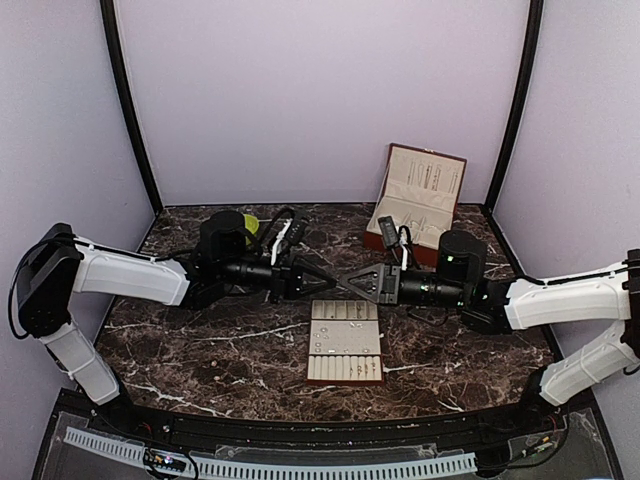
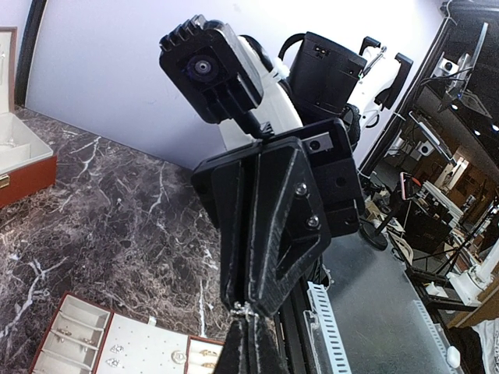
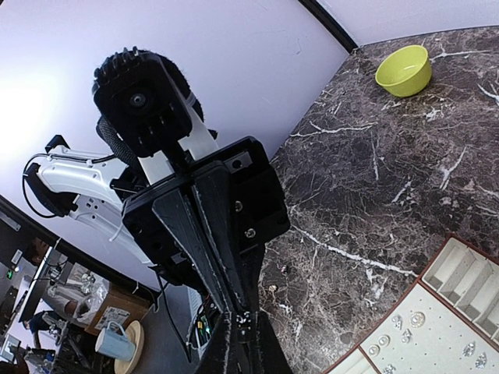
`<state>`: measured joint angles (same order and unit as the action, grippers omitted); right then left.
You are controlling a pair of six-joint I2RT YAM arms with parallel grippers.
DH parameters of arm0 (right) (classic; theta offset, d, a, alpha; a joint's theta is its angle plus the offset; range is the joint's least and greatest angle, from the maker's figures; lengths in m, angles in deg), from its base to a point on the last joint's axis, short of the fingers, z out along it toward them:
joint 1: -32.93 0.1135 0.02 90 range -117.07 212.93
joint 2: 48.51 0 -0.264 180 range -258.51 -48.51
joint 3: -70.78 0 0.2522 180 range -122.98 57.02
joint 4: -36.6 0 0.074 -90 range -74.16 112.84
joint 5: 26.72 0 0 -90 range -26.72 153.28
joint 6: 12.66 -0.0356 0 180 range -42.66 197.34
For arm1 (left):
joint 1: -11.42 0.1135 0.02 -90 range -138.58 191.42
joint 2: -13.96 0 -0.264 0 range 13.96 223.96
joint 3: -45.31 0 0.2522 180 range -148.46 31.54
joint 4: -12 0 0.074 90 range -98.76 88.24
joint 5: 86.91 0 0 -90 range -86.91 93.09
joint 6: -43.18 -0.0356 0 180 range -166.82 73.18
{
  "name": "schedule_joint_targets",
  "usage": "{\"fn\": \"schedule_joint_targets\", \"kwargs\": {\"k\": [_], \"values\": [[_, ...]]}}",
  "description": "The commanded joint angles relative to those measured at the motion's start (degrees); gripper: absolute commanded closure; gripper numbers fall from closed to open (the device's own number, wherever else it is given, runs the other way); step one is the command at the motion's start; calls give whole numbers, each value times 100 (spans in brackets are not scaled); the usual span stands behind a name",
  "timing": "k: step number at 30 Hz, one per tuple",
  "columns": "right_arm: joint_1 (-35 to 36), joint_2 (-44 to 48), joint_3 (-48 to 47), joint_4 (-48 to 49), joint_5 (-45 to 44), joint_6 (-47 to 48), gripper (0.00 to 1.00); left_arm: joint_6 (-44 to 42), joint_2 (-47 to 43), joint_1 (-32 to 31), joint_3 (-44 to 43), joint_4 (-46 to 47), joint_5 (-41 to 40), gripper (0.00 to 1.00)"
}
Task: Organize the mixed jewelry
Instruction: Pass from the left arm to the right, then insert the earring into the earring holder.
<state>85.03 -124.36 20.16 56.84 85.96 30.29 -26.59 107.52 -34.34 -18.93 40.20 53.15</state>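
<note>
left fingers, right fingers tip to tip, pinching silvery piece

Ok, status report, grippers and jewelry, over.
Left gripper shut, right gripper looks shut, tips meeting near the tray. Tiny silvery piece at the tips, holder unclear. Nothing blocking the tray.

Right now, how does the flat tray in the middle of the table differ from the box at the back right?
The tray lies flat and low with no lid showing; the box stands open with its lid tilted up. The tray is beige with a brown edge and split into sections; the box is red-brown outside. The tray sits mid-table towards the front, the box at the back right. Both are pale inside.
</note>
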Motion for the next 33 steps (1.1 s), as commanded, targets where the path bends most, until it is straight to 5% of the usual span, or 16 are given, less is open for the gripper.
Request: {"fn": "schedule_joint_targets", "kwargs": {"k": [1, 10, 12, 15, 21, 33], "values": [[20, 16, -61, 166, -91, 37, 96, 34, -277, -26, 73, 202, 81, 100], [-51, 179, -63, -94, -154, 97, 98, -22, -260, -29, 69, 140, 76, 100], [-88, 229, -58, -209, -149, 125, 98, -41, -271, -30, 65, 84, 63, 91], [-160, 325, -43, -476, -134, 211, 98, -83, -307, -25, 77, 37, 1, 61], [-269, 545, -152, -1587, -12, 462, 98, -445, -529, -23, 93, -417, -392, 33], [-234, 681, -437, -4631, -99, 823, 98, -1210, -1621, 485, 252, -2283, -1839, 28]]}}
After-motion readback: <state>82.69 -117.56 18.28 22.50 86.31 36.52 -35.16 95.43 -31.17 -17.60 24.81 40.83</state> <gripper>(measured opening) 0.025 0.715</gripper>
